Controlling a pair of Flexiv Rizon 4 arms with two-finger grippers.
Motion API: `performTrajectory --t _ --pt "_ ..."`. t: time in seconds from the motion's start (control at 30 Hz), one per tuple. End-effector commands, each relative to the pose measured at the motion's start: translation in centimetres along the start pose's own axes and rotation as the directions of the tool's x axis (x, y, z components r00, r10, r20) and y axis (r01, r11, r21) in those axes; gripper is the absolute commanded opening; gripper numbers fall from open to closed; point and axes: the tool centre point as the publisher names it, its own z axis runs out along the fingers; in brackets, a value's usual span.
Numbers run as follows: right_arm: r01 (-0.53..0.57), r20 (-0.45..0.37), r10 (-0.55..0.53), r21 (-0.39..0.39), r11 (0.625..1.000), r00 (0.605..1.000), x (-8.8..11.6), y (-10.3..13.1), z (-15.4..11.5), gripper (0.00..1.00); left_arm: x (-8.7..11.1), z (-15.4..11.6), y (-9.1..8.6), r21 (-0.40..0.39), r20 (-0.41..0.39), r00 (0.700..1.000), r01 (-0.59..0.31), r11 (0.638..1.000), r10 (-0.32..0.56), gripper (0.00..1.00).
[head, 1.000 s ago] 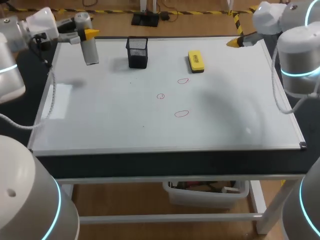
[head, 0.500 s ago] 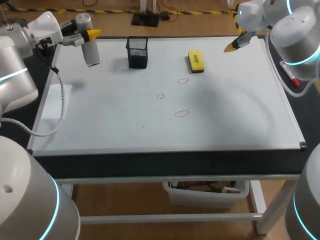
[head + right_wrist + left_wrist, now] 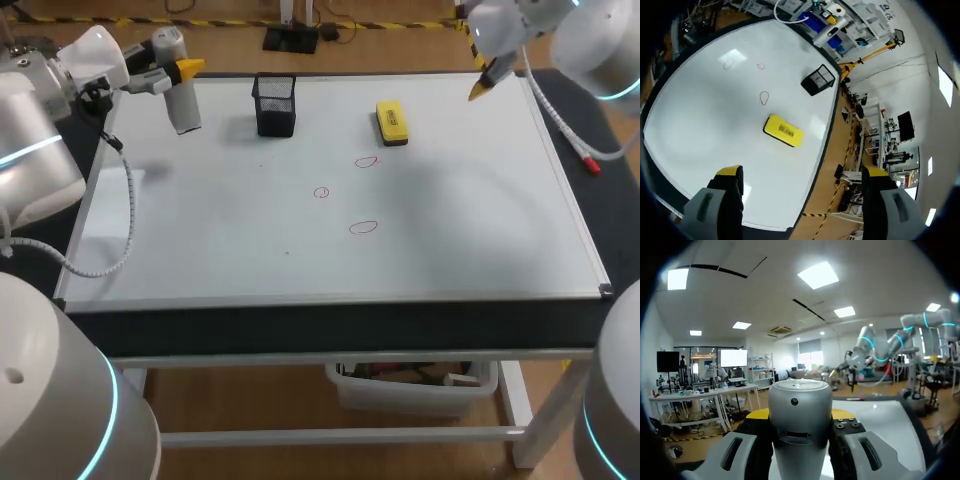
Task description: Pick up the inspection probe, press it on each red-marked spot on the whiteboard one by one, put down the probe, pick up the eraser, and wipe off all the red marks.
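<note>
Inspection probe [image 3: 181, 100]: where is it seen?

It is held in the left gripper [image 3: 172, 66], over the far left corner of the whiteboard [image 3: 450, 230]. Its lower end does not touch the board.

How are that gripper's fingers set?

They are pressed against the probe's grey barrel from both sides. In the left wrist view the barrel is seen filling the gap between them.

And the right gripper [image 3: 802, 172]?

Its fingers are spread wide, with nothing between them. It is raised over the far right part of the board, to the right of the eraser [image 3: 392, 122].

What is laid out on the board?

The yellow eraser is lying flat near the far edge. A black mesh holder [image 3: 275, 105] is standing to its left, between it and the probe. Three red marks [image 3: 367, 161] are drawn near the middle, apart from one another, and one of them is placed just in front of the eraser.
</note>
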Motion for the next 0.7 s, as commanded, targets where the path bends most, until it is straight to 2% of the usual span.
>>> performTrajectory --t 0.03,0.3,0.33,0.4,0.5,0.7 --pt "0.555 -0.487 -0.510 -0.061 0.830 0.709 -0.4 -0.1 -0.3 1.00 0.1 0.0 0.0 0.004 0.005 1.000 -0.002 1.000 0.002 0.00" --pt "0.555 -0.487 -0.510 -0.061 0.830 0.709 -0.4 -0.1 -0.3 1.00 0.1 0.0 0.0 0.004 0.005 1.000 -0.002 1.000 0.002 0.00" --pt "0.577 -0.483 -0.543 -0.091 0.812 0.687 -0.4 0.9 0.0 1.00 0.1 0.0 0.0 0.004 0.005 1.000 -0.002 1.000 0.002 0.00" --pt "0.667 -0.500 -0.630 -0.132 0.733 0.594 -0.6 2.6 0.5 1.00 0.1 0.0 0.0 0.004 0.005 1.000 -0.002 1.000 0.002 0.00" --pt "0.733 -0.488 -0.706 -0.180 0.656 0.513 -0.7 4.6 1.4 1.00 0.1 0.0 0.0 0.004 0.005 1.000 -0.002 1.000 0.002 0.00" --pt "0.821 -0.498 -0.807 -0.282 0.496 0.317 -0.6 7.4 3.4 1.00 0.1 0.0 0.0 0.004 0.005 1.000 -0.002 1.000 0.002 0.00"
